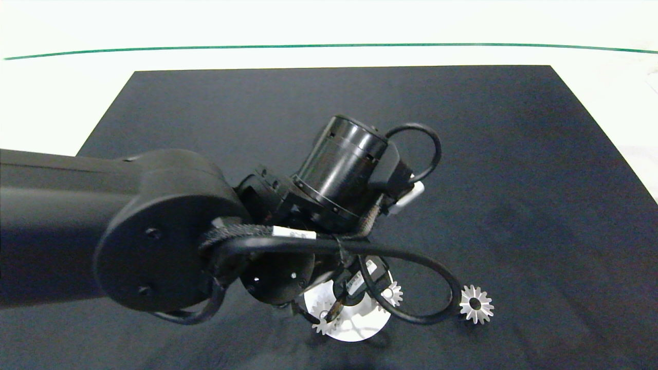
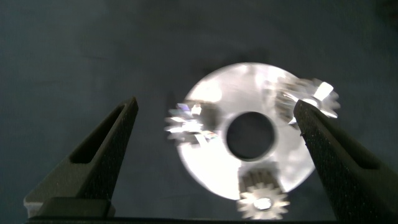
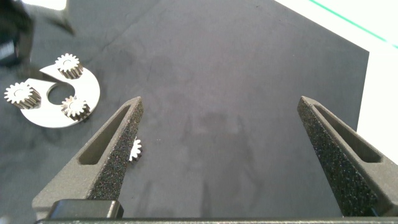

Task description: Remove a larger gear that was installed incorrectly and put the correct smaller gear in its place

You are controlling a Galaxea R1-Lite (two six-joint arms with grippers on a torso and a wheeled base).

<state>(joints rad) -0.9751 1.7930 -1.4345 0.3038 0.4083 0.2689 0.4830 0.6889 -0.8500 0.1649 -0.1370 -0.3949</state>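
A round silver disc (image 1: 355, 329) (image 2: 283, 163) (image 3: 91, 87) with a centre hole lies near the mat's front edge. Three small short-toothed gears stand on it (image 2: 185, 126) (image 2: 314, 99) (image 2: 262, 200); I cannot tell which of them is the smaller gear. The larger gear (image 1: 476, 304) (image 3: 135, 149), with long pointed teeth, lies alone on the mat to the right of the disc. My left gripper (image 2: 214, 106) hangs open above the disc, holding nothing, its fingers on either side of the disc. My right gripper (image 3: 221, 102) is open over bare mat, out of the head view.
The left arm (image 1: 334, 169) and its black cables (image 1: 432, 288) cover much of the disc from above. A black mat (image 1: 514, 154) covers the white table (image 1: 61, 103). A green line (image 1: 329, 45) runs along the far side.
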